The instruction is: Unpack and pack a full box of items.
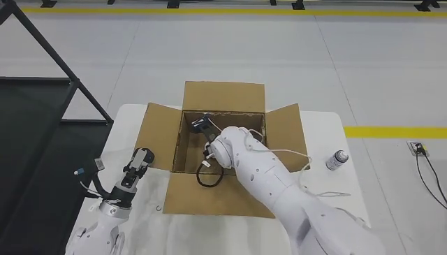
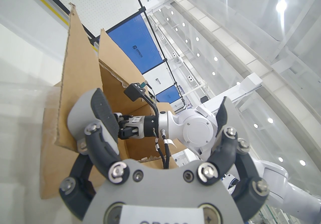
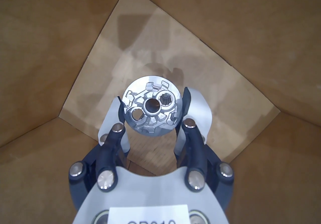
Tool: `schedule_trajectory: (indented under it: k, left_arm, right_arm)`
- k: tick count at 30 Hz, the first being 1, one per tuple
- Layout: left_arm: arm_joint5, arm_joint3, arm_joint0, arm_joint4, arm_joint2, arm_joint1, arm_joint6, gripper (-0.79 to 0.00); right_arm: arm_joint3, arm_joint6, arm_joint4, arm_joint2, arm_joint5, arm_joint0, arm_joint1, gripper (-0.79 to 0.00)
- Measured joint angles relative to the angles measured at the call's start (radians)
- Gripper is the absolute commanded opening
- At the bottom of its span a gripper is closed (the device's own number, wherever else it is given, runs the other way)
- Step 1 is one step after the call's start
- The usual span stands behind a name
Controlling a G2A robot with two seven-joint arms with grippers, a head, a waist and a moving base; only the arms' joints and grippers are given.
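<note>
The open cardboard box (image 1: 223,98) stands on the white-covered table with its four flaps spread. My right arm (image 1: 241,154) goes down into it from the near side. Inside the box, my right gripper (image 3: 153,99) is opening around a round grey metal part (image 3: 151,105) with holes and cast ribs, above the bare box floor (image 3: 140,42). My left gripper (image 1: 142,156) is open with nothing in it, just outside the left flap (image 2: 75,79). In the left wrist view, its fingers (image 2: 100,109) frame the right arm's wrist (image 2: 190,129).
A small silver can (image 1: 336,160) stands on the table (image 1: 321,126) to the right of the box. A black metal frame (image 1: 63,94) rises beyond the table's left edge. The box's walls close in around my right gripper.
</note>
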Motion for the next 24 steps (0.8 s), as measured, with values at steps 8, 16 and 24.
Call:
schedule_trajectory:
  k: [8, 16, 24]
  left_arm:
    - [0.0, 0.0, 0.0, 0.0, 0.0, 0.0, 0.0, 0.0]
    - [0.0, 0.0, 0.0, 0.0, 0.0, 0.0, 0.0, 0.0]
    - [0.0, 0.0, 0.0, 0.0, 0.0, 0.0, 0.0, 0.0]
  right_arm:
    - [0.037, -0.006, -0.017, 0.012, -0.03, 0.006, -0.023, 0.0]
    - [0.045, -0.059, -0.003, 0.051, -0.118, 0.027, -0.015, 0.0]
    - [0.018, -0.121, -0.014, 0.086, -0.191, 0.031, 0.02, 0.0]
